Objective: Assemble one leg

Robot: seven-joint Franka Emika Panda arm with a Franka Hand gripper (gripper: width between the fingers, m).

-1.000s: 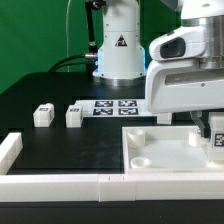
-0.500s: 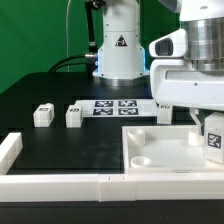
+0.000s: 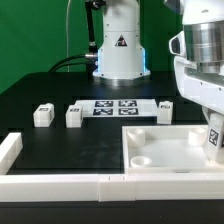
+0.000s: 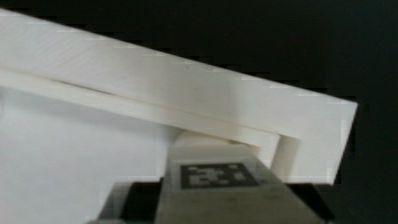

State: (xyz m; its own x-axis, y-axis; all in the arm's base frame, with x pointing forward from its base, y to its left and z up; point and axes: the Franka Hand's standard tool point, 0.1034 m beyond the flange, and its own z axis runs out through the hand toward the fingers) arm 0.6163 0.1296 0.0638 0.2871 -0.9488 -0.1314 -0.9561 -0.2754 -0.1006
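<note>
The leg (image 4: 217, 175) sits btwn the fingers of the gripper (image 4: 215, 203), tag face toward the wrist cam. The jaws look clamped on its two sides. In the exterior view it stands at the frame's right edge, in a corner socket of the square panel (image 3: 150, 141). The wrist view shows the panel's raised wall and a corner just beyond the leg. The leg's base touches the panel.

Progress, as a judgement: pickup, carry and seating look done, tightening under way. Left to do: keep turning the leg in its corner socket till tight, regripping between turns, then let go.

Further out, three spare legs (image 3: 42, 115) stand on the black table (image 3: 60, 145) near the marker board (image 3: 113, 106). White bars (image 3: 60, 183) lie along the front.
</note>
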